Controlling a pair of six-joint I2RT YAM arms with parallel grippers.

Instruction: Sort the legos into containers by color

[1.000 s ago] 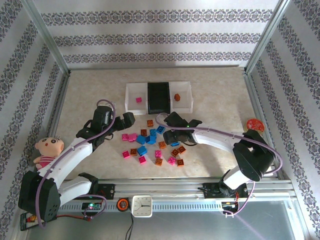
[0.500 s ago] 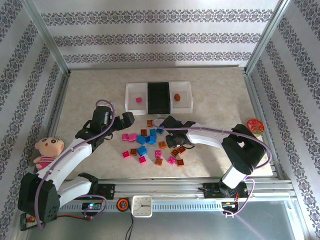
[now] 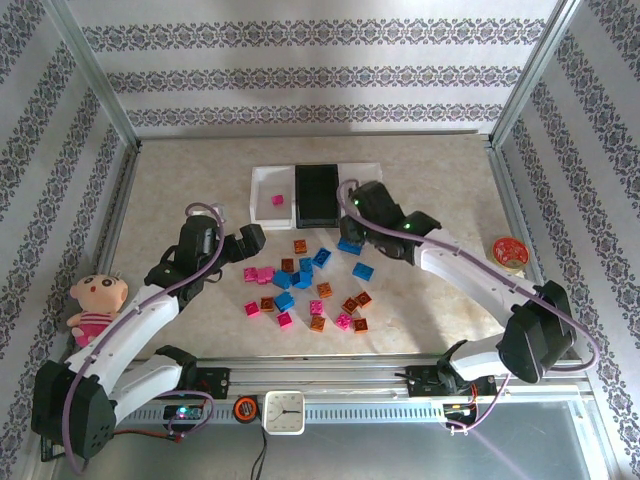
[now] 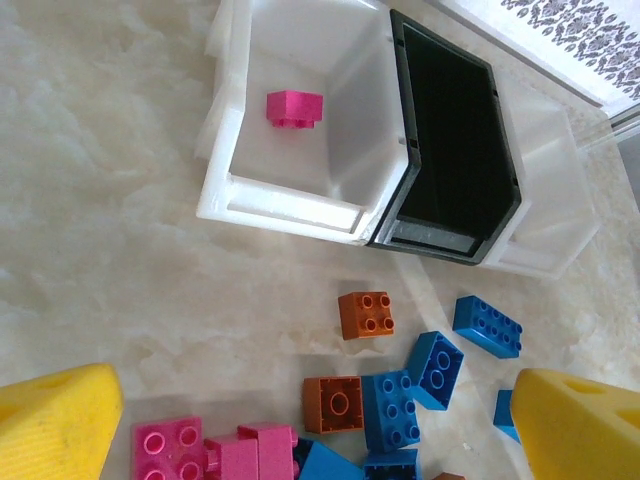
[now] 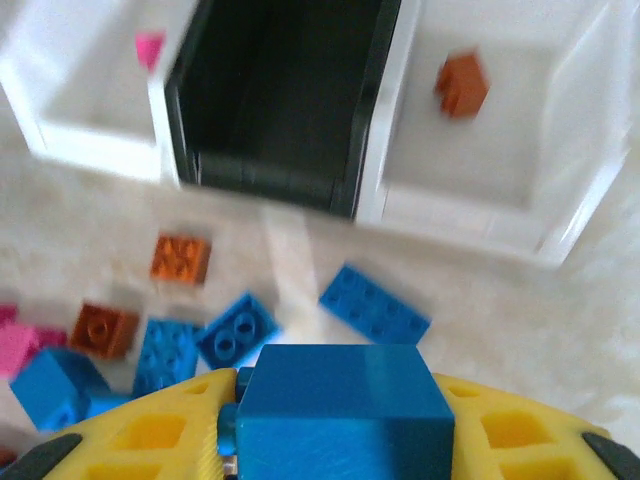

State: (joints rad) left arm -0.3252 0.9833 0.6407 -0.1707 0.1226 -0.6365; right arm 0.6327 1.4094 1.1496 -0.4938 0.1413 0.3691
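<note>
Legos (image 3: 285, 301) in magenta-pink, blue and orange-brown are scattered loose on the surface (image 3: 180, 190), just on the near side of the black bin (image 3: 318, 195). That bin is set in the middle of three joined containers (image 3: 265, 180). One magenta brick (image 4: 295, 108) is seen lying in the left white bin (image 4: 285, 203), which is joined to the black bin's left wall. One orange brick (image 5: 461, 84) is seen in the right white bin (image 5: 500, 150), on the black bin's other side.

A held blue brick (image 5: 345, 405) is clamped between the yellow fingers (image 5: 150, 430) of the right tool (image 5: 340, 425). It is carried clear of the surface, on the near side of the black bin and a little toward its right. Between this tool and the black bin's near wall, a long blue brick (image 5: 375, 305) and a square blue brick (image 5: 237, 340) are seen lying flat.

The left tool (image 4: 310, 430) is held with its fingers spread apart and nothing gripped, to the near left of the black bin. Its tips are clear of the surface. Between its fingers an orange-brown brick (image 4: 333, 404) and a small blue brick (image 4: 388, 410) are seen lying side by side. Pink bricks (image 4: 168, 450) lie by its one finger.

Farther out, a doll (image 3: 95, 300) is seen lying well to the near left of the black bin. A red-orange disc (image 3: 508, 250) is seen well to its right, and a white clock (image 3: 284, 410) at the near edge, straight out from it.
</note>
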